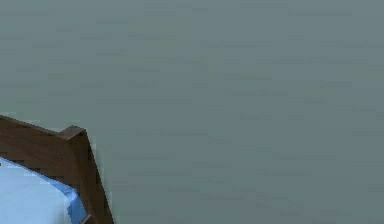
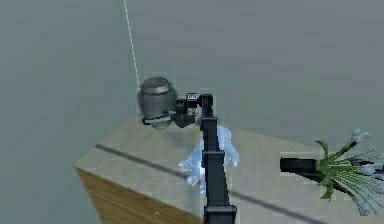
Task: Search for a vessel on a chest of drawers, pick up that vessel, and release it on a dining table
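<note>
A dark grey rounded vessel (image 2: 155,100) shows at the far left corner of a light wooden chest of drawers (image 2: 130,170) in the arm side view. The dark arm (image 2: 213,170) rises from the bottom edge, and the gripper (image 2: 174,108) sits right against the vessel's right side. The vessel's base meets the far edge of the chest's top in the picture, so I cannot tell whether the gripper holds it or whether it stands there.
A pale blue glassy object (image 2: 198,160) stands on the chest's top beside the arm. A dark pot with green and white leaves (image 2: 335,170) is at the right. In the forward view's lower left is a dark wooden bed corner (image 1: 75,160) with blue bedding (image 1: 30,195), against a grey wall.
</note>
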